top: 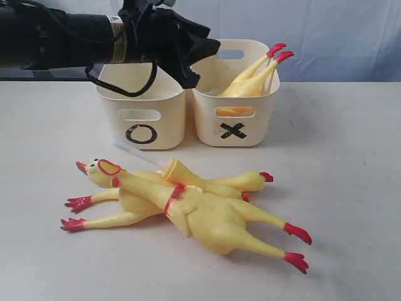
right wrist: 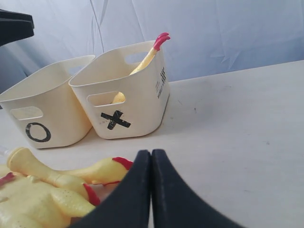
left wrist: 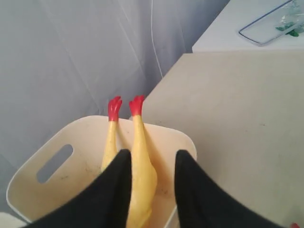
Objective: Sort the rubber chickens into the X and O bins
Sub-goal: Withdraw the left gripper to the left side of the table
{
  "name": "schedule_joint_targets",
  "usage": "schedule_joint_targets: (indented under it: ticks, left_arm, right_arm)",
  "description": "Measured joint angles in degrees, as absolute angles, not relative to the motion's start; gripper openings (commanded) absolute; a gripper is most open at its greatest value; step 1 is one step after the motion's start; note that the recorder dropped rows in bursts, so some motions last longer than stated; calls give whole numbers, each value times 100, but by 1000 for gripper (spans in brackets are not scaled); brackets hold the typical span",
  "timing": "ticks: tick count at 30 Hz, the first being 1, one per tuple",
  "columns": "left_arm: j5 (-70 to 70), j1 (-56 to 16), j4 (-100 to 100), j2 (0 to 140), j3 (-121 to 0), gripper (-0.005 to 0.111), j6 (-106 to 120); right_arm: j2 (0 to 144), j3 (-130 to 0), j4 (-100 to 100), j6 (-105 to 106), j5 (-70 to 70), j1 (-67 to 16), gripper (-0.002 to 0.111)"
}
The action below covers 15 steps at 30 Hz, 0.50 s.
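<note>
Two bins, exterior view: the O bin (top: pixel 160 122) and X bin (top: pixel 263 119) stand side by side on the table (top: pixel 351 188), their marks facing the camera.
Left gripper, exterior view: the left gripper (top: pixel 188 78) hangs over the seam between the bins, above their rims, with its tips pointing sideways toward the X bin's side.
Binned chicken, exterior view: the binned chicken (top: pixel 244 84) lies in the X bin, lower than the left gripper and off to its X side. Its red feet (top: pixel 279 51) poke over the rim.
Heap, exterior view: the heap (top: pixel 200 210) of chickens lies crossed on the table in front of the bins, well apart from the left gripper. I cannot tell the count.
Jaws, left wrist view: the fingers (left wrist: pixel 111 190) of the left gripper (left wrist: pixel 153 156) stand apart and hold nothing.
Chicken, left wrist view: the binned chicken (left wrist: pixel 140 175) shows through the gap between the fingers, down in the X bin (left wrist: pixel 85 124), feet (left wrist: pixel 136 104) pointing away from the gripper.
Jaws, right wrist view: the right gripper (right wrist: pixel 151 154) is closed, fingers pressed together with nothing between them.
Heap, right wrist view: the heap (right wrist: pixel 42 199) lies on the table just beside the right gripper.
Bins, right wrist view: the X bin (right wrist: pixel 142 95) and O bin (right wrist: pixel 57 109) stand beyond the right gripper's tips. One leg of the binned chicken (right wrist: pixel 147 57) sticks out of the X bin.
</note>
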<state>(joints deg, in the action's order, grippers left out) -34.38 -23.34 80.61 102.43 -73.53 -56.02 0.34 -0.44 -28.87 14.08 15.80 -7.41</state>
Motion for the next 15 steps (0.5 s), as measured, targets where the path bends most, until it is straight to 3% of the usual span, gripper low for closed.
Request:
schedule_joint_targets:
  ticks: [4, 15]
  left_arm:
    - [-3324, -2343, 9313, 9877, -7313, 0, -6822]
    - [-3698, -2343, 9989, 8895, -6410, 0, -8032]
  right_arm:
    - [34, -44, -2887, 1408, 1580, -741, -1]
    - [34, -44, -3291, 1408, 1541, -741, -1]
